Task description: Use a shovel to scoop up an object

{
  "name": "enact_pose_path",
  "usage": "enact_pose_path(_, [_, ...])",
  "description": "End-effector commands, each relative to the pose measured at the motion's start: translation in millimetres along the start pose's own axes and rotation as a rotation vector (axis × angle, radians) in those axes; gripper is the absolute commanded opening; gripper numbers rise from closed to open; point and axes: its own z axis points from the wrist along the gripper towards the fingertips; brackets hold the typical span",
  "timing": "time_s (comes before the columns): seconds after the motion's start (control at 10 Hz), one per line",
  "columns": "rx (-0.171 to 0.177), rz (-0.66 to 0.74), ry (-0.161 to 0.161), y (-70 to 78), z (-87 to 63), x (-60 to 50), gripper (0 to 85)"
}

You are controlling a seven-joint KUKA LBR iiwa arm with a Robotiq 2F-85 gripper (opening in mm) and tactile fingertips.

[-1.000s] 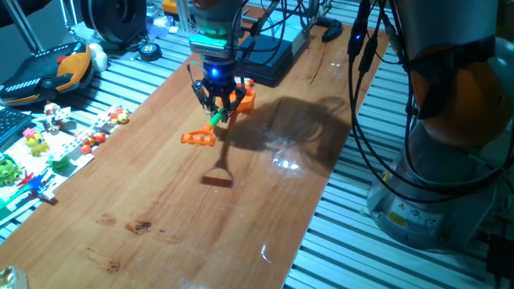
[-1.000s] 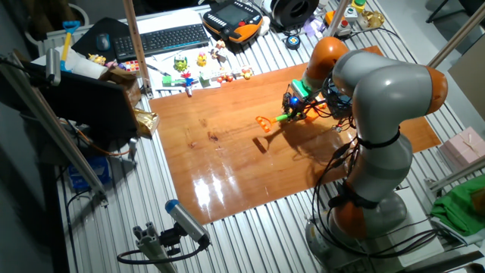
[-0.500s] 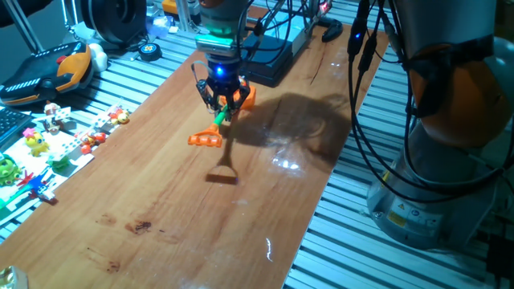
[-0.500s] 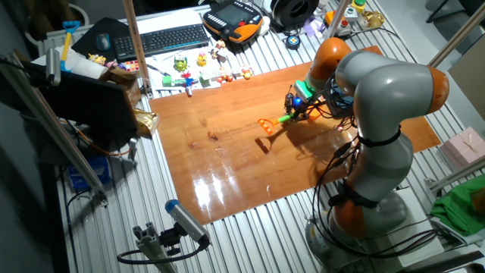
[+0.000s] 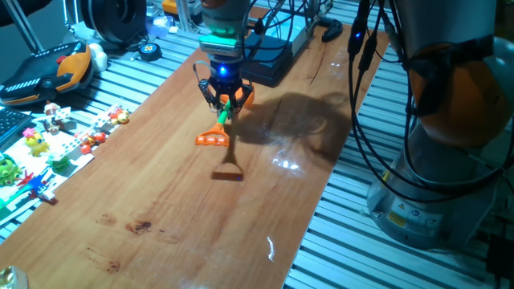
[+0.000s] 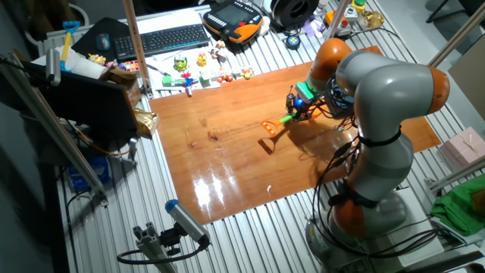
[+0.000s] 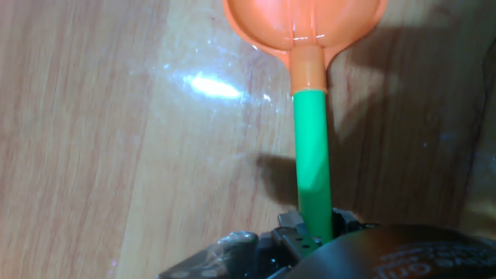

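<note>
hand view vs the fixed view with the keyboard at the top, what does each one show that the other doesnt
Only the hand view shows the shovel up close: the green shaft running up out of the gripper body to the orange blade, which is cut off at the top edge, with its shadow on the wood.

Only the fixed view shows the whole arm, the keyboard, the row of small toys beside the wooden board and the gripper from outside.

Both show the shovel held by the gripper above the board. Neither shows anything in the blade.
</note>
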Motion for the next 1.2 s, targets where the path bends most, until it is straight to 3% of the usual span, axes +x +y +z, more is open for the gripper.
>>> enact_pose_path(0.0, [-0.001,-0.002,0.000,-0.1,0.8,-0.3,0.7])
enact_pose_path(0.2, [-0.004,0.005,0.004,2.7,2.6,4.8,0.7])
enact_pose_path(0.7, [0.011,0.081,-0.009,29.4,-5.6,42.8,0.7])
enact_pose_path(0.9, [0.006,0.091,-0.020,38.2,-6.2,51.6,0.7])
enact_pose_path(1.1, [-0.005,0.100,-0.037,44.7,-7.2,52.9,0.7])
